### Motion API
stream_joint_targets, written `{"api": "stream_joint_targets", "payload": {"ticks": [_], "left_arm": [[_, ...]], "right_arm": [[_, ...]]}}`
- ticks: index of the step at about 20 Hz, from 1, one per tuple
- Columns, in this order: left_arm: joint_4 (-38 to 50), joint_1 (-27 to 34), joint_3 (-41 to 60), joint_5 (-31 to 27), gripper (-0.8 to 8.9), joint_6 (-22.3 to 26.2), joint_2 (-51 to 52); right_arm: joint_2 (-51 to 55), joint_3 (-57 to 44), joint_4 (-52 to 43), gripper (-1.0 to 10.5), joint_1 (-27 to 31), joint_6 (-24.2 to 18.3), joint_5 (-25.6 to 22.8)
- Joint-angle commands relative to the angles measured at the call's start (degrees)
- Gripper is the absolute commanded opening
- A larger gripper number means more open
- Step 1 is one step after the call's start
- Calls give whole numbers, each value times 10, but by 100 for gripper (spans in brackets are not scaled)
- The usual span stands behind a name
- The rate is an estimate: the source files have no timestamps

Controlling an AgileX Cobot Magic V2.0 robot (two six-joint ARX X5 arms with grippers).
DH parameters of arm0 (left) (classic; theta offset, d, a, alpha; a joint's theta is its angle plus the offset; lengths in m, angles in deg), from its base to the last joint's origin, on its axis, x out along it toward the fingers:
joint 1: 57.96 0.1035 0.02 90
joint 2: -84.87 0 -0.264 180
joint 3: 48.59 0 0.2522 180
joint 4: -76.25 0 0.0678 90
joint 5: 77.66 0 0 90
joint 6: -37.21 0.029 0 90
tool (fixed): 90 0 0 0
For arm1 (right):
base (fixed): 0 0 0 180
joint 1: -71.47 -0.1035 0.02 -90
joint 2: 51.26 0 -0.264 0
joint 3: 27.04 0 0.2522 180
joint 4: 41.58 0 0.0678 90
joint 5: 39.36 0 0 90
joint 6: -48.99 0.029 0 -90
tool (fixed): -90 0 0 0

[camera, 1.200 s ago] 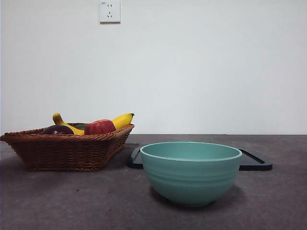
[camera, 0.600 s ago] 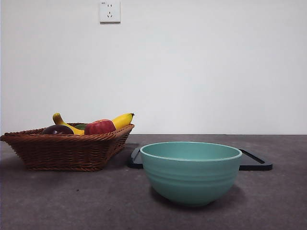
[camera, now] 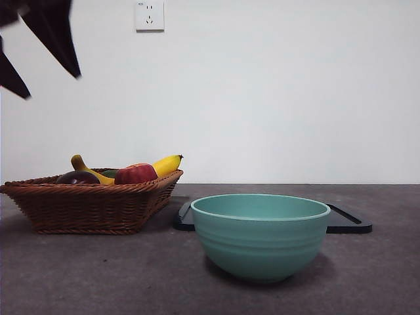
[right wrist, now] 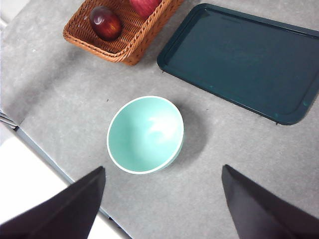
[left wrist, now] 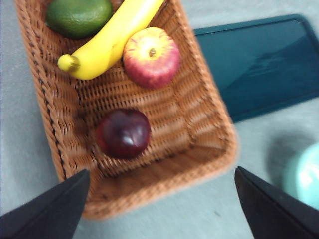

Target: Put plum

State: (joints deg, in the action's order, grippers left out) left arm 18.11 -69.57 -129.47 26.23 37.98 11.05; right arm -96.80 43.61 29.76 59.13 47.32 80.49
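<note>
The plum (left wrist: 123,133) lies dark and glossy on the floor of the wicker basket (left wrist: 164,185), near its end wall. From the front only the plum's top (camera: 77,178) shows over the basket rim (camera: 92,207). My left gripper (left wrist: 162,171) hangs open well above the basket, with the plum below and beyond its spread jaws and nothing held. In the front view it is the dark shape at the top left (camera: 52,86). My right gripper (right wrist: 163,168) is open and high over the table, above the bowl, with the plum (right wrist: 105,22) far off.
Beside the plum in the basket lie a red apple (left wrist: 151,57), a banana (left wrist: 114,37) and a green fruit (left wrist: 79,16). A teal bowl (camera: 261,236) stands on the table to the basket's right. A dark tray (camera: 348,223) lies flat behind the bowl.
A dark gripper has come into the front view at the top left, above the basket. The fruit, bowl and tray have not moved.
</note>
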Motion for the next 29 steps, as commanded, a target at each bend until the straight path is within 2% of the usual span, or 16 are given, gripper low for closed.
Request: {"api": "stream_joint_targets", "payload": {"ticks": [1, 10, 22, 26, 29], "left_arm": [[21, -8, -13, -21, 459, 8, -44], [95, -24, -13, -54, 459, 30, -171], [128, -34, -13, -71, 458, 37, -254], [129, -35, -13, -75, 363, 37, -256], [127, -35, -13, -77, 235, 37, -256]], "right_arm": [[-4, 12, -6, 374, -2, 2, 2], [-4, 12, -8, 374, -2, 2, 2], [-4, 12, -10, 374, -2, 2, 2], [-4, 12, -10, 374, -2, 1, 2], [-4, 12, -10, 374, -2, 2, 2]]}}
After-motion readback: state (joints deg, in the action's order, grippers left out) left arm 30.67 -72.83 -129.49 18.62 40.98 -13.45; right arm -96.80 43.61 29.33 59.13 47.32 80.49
